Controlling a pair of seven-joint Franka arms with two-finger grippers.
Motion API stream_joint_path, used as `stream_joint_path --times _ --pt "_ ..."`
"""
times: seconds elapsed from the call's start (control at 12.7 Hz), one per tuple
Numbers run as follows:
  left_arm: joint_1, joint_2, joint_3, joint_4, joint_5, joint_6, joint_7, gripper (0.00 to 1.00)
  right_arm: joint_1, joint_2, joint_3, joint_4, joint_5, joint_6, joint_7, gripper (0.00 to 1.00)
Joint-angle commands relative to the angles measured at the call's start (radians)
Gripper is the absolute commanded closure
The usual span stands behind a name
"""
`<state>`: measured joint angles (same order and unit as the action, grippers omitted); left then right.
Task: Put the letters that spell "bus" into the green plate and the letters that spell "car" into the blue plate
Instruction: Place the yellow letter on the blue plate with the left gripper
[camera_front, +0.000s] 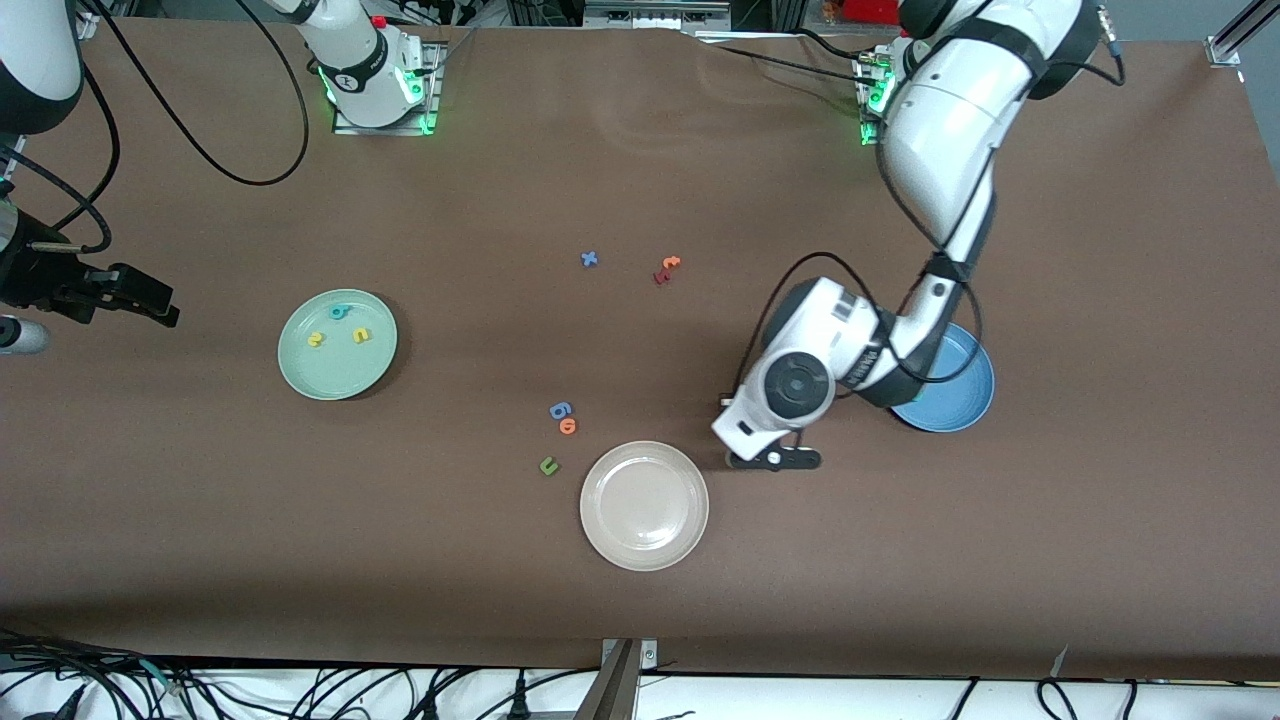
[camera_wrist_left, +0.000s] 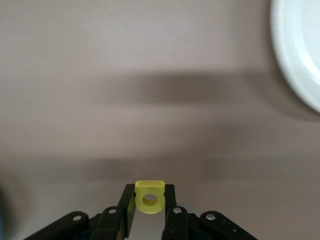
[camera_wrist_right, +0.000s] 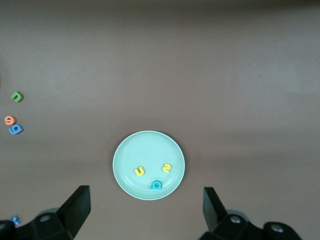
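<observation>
Front view, read from the right arm's end of the table toward the left arm's end. The right gripper waits at the table's edge beside the green plate, its jaws spread wide and holding nothing; the right wrist view confirms the gap between its fingers. That plate already carries the teal "b", the yellow "s" and the yellow "u", so that half of the job appears complete.

Mid-table lie a blue "g"-shaped letter, an orange letter and a green "u", set close together, then the cream-white plate, which holds no letters. Farther from the camera sit a blue "x" and an orange "t" touching a dark red letter.

The left gripper hangs low over bare table between the cream-white plate and the blue plate. In the left wrist view its fingers are pinched on the yellow "a", held flat by its edges. The arm folds sharply at the elbow, its forearm crossing over the blue plate and hiding part of it; whether the "c" or "r" lie there cannot be told.
</observation>
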<state>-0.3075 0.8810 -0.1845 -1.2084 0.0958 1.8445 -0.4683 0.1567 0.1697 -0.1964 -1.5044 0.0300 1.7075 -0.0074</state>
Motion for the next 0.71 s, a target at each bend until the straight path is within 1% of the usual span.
stream_joint_path --times 0.0,0.32,0.47,0.63 --pt "0.076 -0.039 -0.004 -0.013 -0.011 -0.102 0.107 0.88 -0.013 -0.012 0.015 0.004 -0.012 0.004 0.012 0.00" --pt "0.183 -0.056 0.002 -0.019 -0.005 -0.224 0.385 0.88 -0.008 -0.012 0.017 0.044 -0.019 0.000 0.013 0.01" --pt "0.211 -0.056 0.008 -0.026 0.007 -0.252 0.472 0.88 -0.006 -0.009 0.020 0.050 -0.010 0.004 0.111 0.01" --pt "0.223 -0.056 0.008 -0.034 0.079 -0.261 0.548 0.88 0.001 -0.003 0.020 0.050 -0.016 0.001 0.124 0.00"
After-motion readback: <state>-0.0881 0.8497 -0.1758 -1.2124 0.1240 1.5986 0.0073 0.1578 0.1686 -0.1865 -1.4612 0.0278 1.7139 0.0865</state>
